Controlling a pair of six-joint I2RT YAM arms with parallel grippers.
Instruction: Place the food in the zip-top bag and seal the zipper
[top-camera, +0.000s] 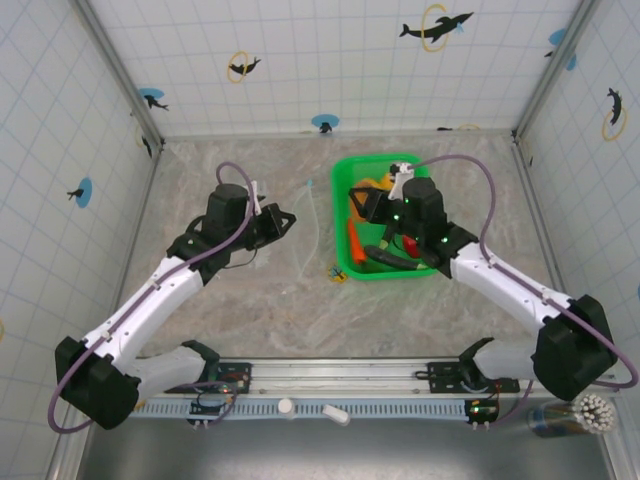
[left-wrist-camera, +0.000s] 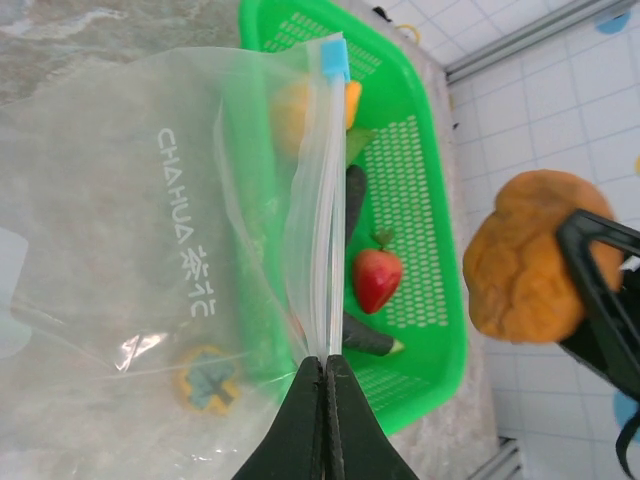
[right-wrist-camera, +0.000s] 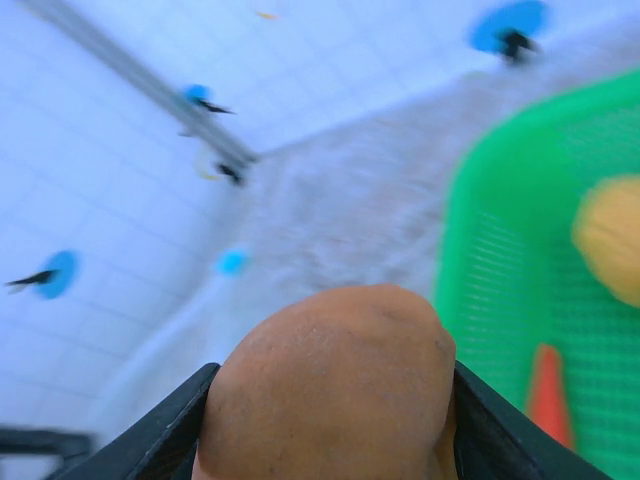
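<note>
Bread roll, one, clamped in right gripper (right-wrist-camera: 330, 440); zip-top bag (left-wrist-camera: 130, 250), one, pinched by left gripper (left-wrist-camera: 322, 375); marble table (top-camera: 250, 310), tiled walls (top-camera: 330, 60)

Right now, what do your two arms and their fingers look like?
The left arm and right arm have white links with black joints. A lavender cable loops along each. Small green lights glow on the right wrist. The fingers are matte black, tapering wedges.
</note>
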